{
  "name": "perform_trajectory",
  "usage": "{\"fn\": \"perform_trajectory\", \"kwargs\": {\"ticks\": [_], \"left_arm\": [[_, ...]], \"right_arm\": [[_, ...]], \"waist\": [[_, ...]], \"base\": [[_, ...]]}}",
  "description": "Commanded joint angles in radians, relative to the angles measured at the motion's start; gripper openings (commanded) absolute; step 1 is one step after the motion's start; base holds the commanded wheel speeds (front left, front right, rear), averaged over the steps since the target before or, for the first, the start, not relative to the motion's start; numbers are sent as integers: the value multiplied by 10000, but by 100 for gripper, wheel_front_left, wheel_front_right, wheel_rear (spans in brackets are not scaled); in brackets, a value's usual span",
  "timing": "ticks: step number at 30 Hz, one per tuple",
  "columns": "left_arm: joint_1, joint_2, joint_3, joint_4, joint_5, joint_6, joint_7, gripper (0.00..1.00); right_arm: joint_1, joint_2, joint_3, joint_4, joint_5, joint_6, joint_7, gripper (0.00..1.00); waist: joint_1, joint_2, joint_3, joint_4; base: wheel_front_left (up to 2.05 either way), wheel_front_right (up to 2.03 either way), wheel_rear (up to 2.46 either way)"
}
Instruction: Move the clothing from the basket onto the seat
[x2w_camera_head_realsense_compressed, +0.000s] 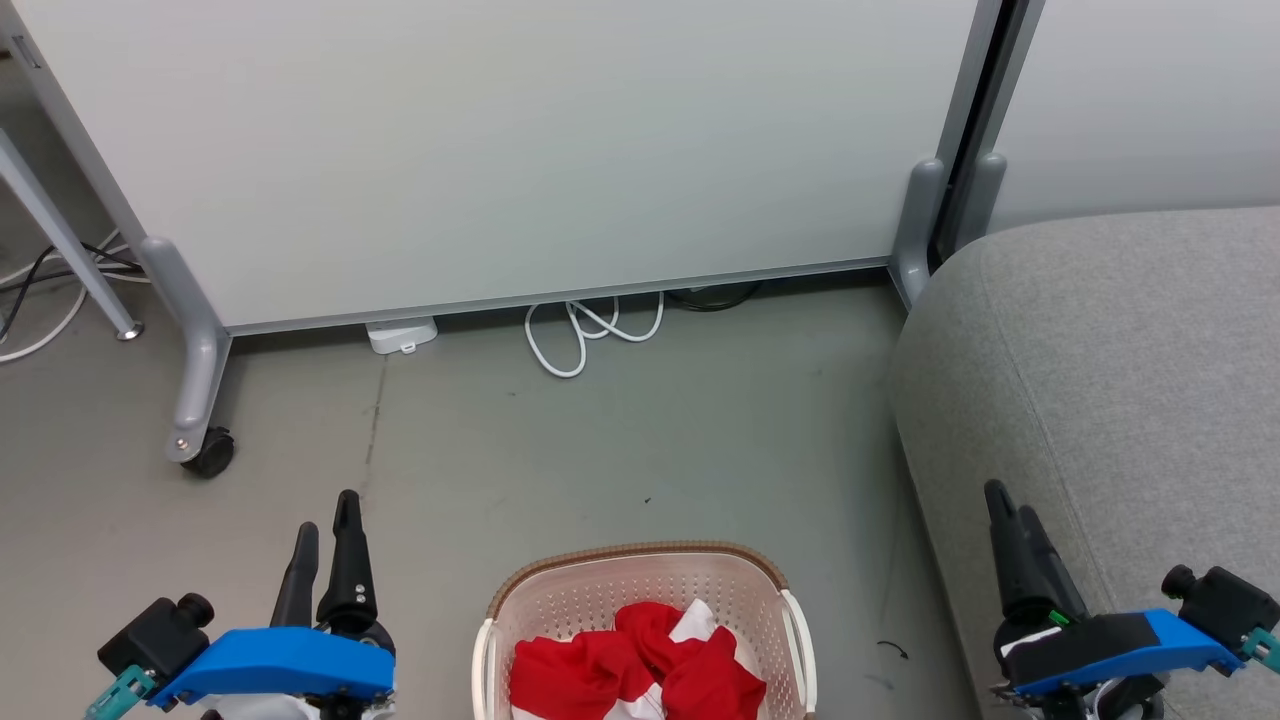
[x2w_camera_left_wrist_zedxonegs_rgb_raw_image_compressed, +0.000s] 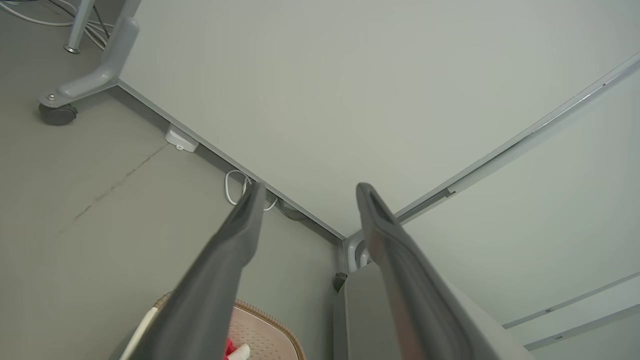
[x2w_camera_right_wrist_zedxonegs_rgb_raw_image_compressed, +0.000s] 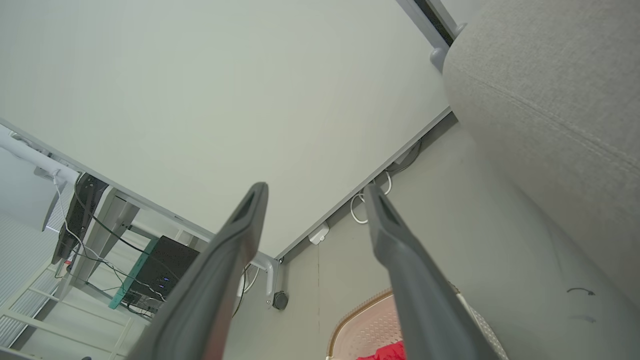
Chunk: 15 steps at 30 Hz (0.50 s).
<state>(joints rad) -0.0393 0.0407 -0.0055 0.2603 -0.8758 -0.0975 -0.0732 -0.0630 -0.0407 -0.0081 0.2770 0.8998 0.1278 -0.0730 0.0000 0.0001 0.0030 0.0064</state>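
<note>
We've the left gripper and right gripper gaping empty either side of the basket, clothing seemingly nearer the left.

Red-and-white clothing crumpled inside cream basket on floor; grey seat near, right of basket.

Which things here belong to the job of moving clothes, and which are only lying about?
For the job: red clothing, basket, grey sofa.
Lying about: white cable, white plug box, wheeled partition.
</note>
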Motion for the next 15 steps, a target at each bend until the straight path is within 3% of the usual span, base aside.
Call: {"fn": "perform_trajectory", "kwargs": {"ticks": [1,15], "left_arm": [[-199,106,-71,-135,510,-20,-120,100],[-204,140,-311,-80,2497,-41,-548,100]], "right_arm": [[-241,-70,46,-144,-454,25,-118,100],[-287,-85,203,-52,-2454,28,-543,100]], "waist": [[0,-1,-1,6],[0,-1,10,18]], "base": [[0,0,0],[0,0,0]]}}
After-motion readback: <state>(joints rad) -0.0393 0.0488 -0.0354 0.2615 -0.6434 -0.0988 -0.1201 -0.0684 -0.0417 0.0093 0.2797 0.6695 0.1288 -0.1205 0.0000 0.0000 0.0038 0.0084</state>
